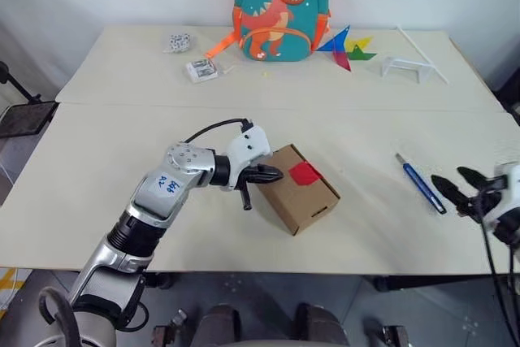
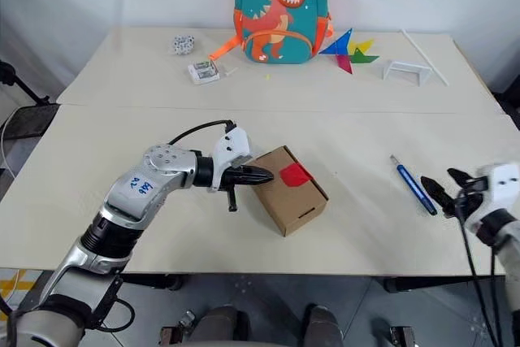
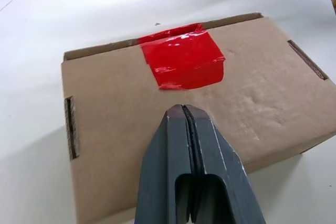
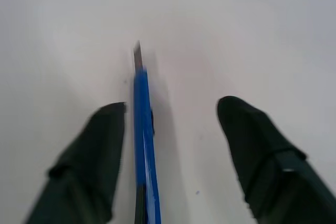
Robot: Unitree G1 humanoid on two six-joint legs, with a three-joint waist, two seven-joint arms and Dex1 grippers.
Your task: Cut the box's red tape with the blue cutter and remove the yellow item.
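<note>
The brown box point(image 1: 307, 199) lies closed at the middle of the table, with the red tape point(image 1: 305, 172) across its top seam. My left gripper point(image 1: 275, 174) is shut, and its tips move just above the lid of the box point(image 3: 115, 129) just short of the red tape point(image 3: 184, 61). The blue cutter point(image 1: 421, 183) lies flat on the table to the right of the box. My right gripper point(image 1: 452, 180) hovers open at the cutter's near end. In the right wrist view the blue cutter point(image 4: 143, 135) lies between the spread fingers point(image 4: 89, 156), untouched. The yellow item is hidden.
A teal dinosaur backpack point(image 1: 280, 10) stands at the table's far edge, with a coloured pinwheel point(image 1: 348, 46) and a white stand point(image 1: 406, 67) to its right. A small white packet point(image 1: 201, 70) and a crumpled scrap point(image 1: 176, 41) lie at the far left.
</note>
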